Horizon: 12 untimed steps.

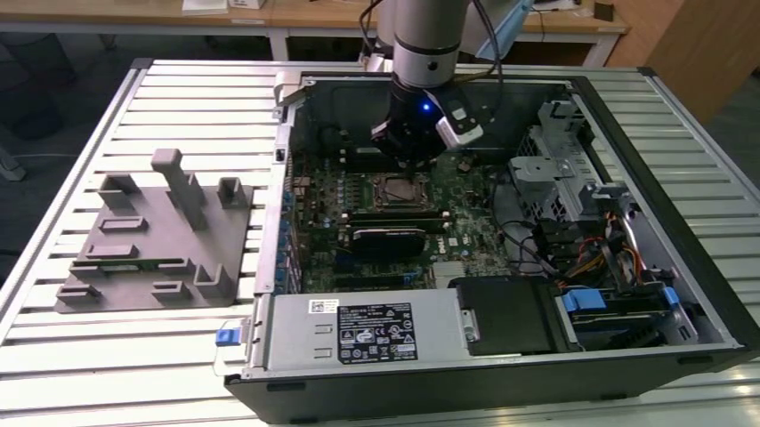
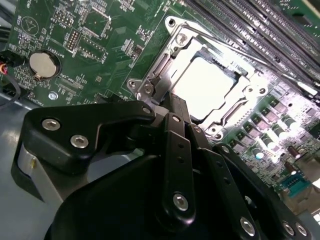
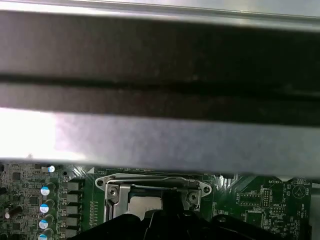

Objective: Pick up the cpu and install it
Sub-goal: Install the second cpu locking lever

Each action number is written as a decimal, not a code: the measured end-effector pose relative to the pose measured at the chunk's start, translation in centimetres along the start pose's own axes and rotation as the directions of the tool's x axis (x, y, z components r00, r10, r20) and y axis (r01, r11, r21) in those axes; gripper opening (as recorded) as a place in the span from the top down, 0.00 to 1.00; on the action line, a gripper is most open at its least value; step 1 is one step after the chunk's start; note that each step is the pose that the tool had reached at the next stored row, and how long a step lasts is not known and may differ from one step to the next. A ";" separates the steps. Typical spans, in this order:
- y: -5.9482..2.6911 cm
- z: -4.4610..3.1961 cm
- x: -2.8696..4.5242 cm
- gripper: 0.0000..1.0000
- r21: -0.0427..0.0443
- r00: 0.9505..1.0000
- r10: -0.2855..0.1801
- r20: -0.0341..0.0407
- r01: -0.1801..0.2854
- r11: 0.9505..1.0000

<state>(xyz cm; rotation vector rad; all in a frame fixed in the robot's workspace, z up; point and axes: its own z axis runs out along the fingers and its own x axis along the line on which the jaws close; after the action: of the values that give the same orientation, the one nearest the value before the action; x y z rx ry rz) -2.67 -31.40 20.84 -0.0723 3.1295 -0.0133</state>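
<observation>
The cpu [image 2: 207, 87] is a pale silver-grey square lying flat inside the metal-framed motherboard socket [image 2: 150, 85], whose frame surrounds it on all sides. In the exterior view the cpu [image 1: 398, 188] sits in the socket near the middle of the green motherboard [image 1: 475, 231]. My gripper [image 1: 411, 158] hangs just above the socket's far edge, its black linkage [image 2: 172, 165] close to the socket frame. Nothing shows in the gripper's grasp. In the first wrist view the cpu [image 3: 142, 201] peeks out beside the gripper's dark body.
The open computer case [image 1: 665, 178] walls in the motherboard on all sides. A silver-grey power supply [image 1: 356, 331] lies along the near side, with drive bays and cables [image 1: 582, 222] at the exterior view's right. A grey moulded tray [image 1: 155, 231] rests on the slatted table at the exterior view's left.
</observation>
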 end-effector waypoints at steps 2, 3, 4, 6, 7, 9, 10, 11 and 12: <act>-0.20 0.00 0.01 0.89 0.000 1.000 0.000 0.000 0.000 1.000; -0.30 0.00 0.01 0.89 0.000 1.000 0.000 0.000 0.000 1.000; -0.38 0.01 0.01 0.89 0.000 1.000 0.000 0.000 0.000 1.000; -0.57 0.01 0.02 0.89 0.000 1.000 0.000 0.000 0.000 1.000; -0.68 0.01 0.03 0.89 0.000 1.000 0.000 0.000 0.000 1.000; -0.83 0.01 0.04 0.89 0.000 1.000 0.000 0.000 0.000 1.000; -0.87 0.01 0.04 0.89 0.000 1.000 0.000 0.000 0.000 1.000; -0.87 0.01 0.04 0.89 0.000 1.000 0.000 0.000 0.000 1.000; -0.87 -0.02 0.04 0.89 0.000 1.000 0.000 0.000 0.000 1.000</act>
<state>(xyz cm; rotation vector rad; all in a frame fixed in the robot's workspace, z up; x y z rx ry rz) -2.67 -32.28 20.86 -0.0722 3.1296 -0.0135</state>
